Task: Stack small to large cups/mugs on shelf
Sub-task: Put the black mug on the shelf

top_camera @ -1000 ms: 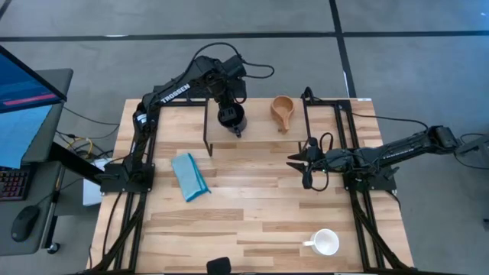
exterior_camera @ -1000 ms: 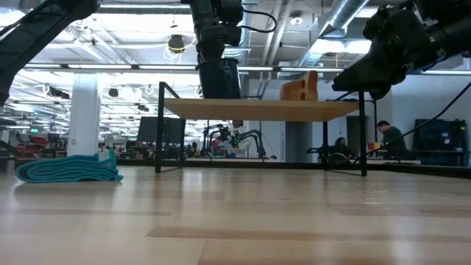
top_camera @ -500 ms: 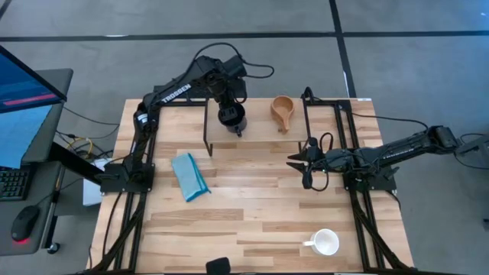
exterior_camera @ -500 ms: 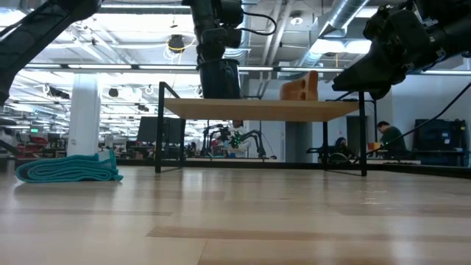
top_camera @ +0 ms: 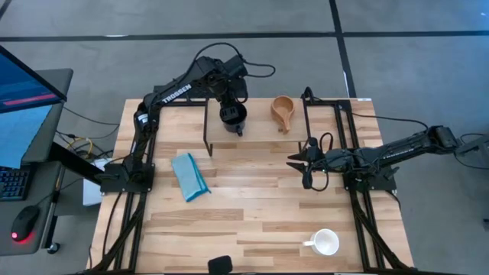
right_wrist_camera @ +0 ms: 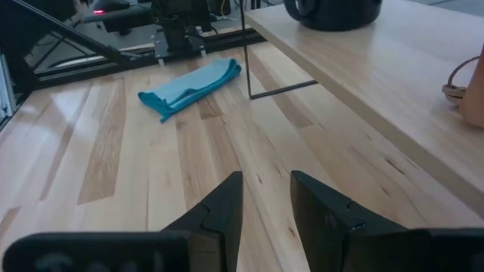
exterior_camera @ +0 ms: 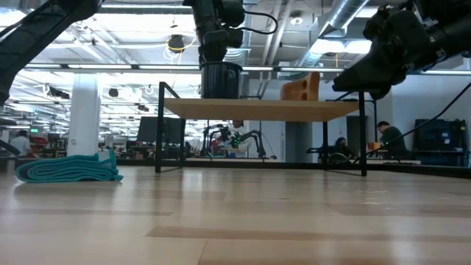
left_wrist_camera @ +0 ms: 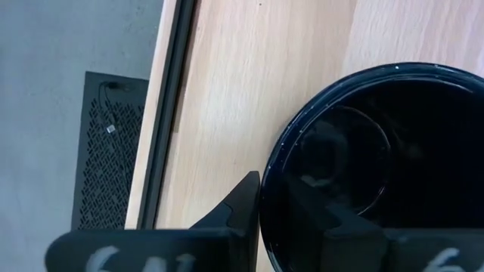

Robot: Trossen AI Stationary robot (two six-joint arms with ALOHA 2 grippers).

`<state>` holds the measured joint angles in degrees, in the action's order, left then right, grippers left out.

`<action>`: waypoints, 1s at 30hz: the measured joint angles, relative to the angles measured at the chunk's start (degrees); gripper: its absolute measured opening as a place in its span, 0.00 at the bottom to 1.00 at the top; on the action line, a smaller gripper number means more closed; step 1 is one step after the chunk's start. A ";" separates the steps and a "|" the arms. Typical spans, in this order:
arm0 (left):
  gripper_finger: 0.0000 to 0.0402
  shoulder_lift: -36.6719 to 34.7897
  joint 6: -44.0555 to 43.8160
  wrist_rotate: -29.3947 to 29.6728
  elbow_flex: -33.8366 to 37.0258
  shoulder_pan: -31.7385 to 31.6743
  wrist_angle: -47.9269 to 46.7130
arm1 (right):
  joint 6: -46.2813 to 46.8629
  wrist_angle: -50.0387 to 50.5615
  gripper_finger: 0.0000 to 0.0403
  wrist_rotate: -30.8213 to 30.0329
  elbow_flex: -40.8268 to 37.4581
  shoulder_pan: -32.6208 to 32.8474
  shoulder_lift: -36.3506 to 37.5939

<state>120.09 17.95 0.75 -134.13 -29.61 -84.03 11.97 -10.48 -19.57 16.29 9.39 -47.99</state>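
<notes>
A dark mug stands upright on the left part of the shelf, a low rack with a light plank top. My left gripper is above the mug, shut on its rim. The small tan wooden cup rests on the shelf's right part. The white mug stands on the table near the front right. My right gripper hovers open and empty over the table, right of centre, in front of the shelf. My left gripper holds the dark mug's rim, with one finger outside the wall and one finger inside the mug. The fingers come from above, pointing down. The mug is upright, with its base at the shelf top.
A folded blue cloth lies on the table left of centre. The shelf's thin black legs stand on the table. A monitor and a keyboard stand off the table's left side. People sit in the room behind.
My left gripper has moved a little sideways with the dark mug, which still sits level on the shelf top. My right arm has kept still.
</notes>
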 joint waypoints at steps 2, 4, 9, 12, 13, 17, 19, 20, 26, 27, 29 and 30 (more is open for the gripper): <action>0.09 0.02 0.60 -0.02 0.10 0.04 0.06 | -0.02 0.17 0.33 0.00 0.00 0.00 0.00; 0.09 0.02 1.47 -0.01 0.52 0.16 0.62 | -0.02 0.17 0.33 0.00 0.00 0.00 0.00; 0.09 0.07 2.38 -0.01 1.25 0.44 2.64 | -0.03 0.18 0.33 0.00 0.00 0.00 0.00; 0.10 0.06 2.40 0.04 1.25 0.46 2.62 | -0.04 0.19 0.33 0.00 0.00 0.00 0.00; 0.11 0.07 2.41 0.05 1.27 0.46 2.62 | -0.04 0.17 0.33 0.00 0.00 0.00 0.00; 0.17 0.07 3.15 0.11 1.27 0.44 2.62 | -0.02 0.18 0.33 0.00 0.00 0.00 -0.02; 0.21 0.07 3.91 0.11 1.27 0.49 2.73 | -0.02 0.19 0.33 0.00 0.00 0.00 -0.01; 0.23 0.07 3.94 0.17 1.27 0.58 3.06 | -0.02 0.17 0.33 0.00 0.00 -0.02 0.00; 0.31 0.07 4.99 0.15 1.27 1.11 6.95 | 0.00 0.17 0.33 0.00 0.00 0.00 -0.01; 0.31 0.07 5.01 0.15 1.27 1.14 7.48 | 0.00 0.18 0.33 0.00 0.00 0.00 -0.01; 0.31 0.07 5.25 0.14 1.27 1.22 8.58 | 0.00 0.17 0.33 0.00 0.00 -0.01 0.00; 0.31 0.07 5.44 0.15 1.27 1.28 8.84 | 0.00 0.20 0.33 0.00 0.00 0.00 0.00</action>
<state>120.16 23.40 0.91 -132.86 -28.33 -75.19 11.97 -10.28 -19.57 16.29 9.39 -47.99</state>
